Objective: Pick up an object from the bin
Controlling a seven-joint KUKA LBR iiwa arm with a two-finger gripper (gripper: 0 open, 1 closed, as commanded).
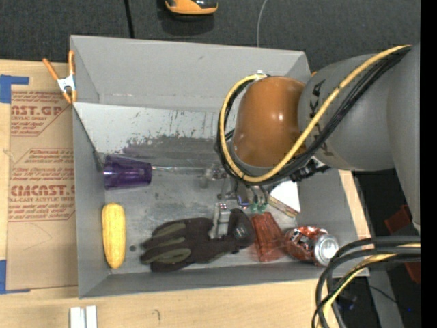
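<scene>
Lying on its side at nine o'clock in the grey bin [184,67], a purple plastic cup [126,173] is resting near the left wall. Below it, at eight o'clock, a yellow corn cob [114,235] is lying lengthwise along the same wall. A black glove [184,243] is sprawling across the floor at six o'clock, its fingers pointing toward the cob. The arm, with its orange wrist cover [266,121], is reaching in from three o'clock, and the jaws are hanging right over the glove's cuff end; I cannot tell how far apart they are standing, nor whether any cloth is caught between them. Just past the glove, at five o'clock, a crumpled red packet [268,238] is lying, and a crushed red and silver can [311,243] is sitting beside it at four o'clock, with a white card [290,197] lying above them
</scene>
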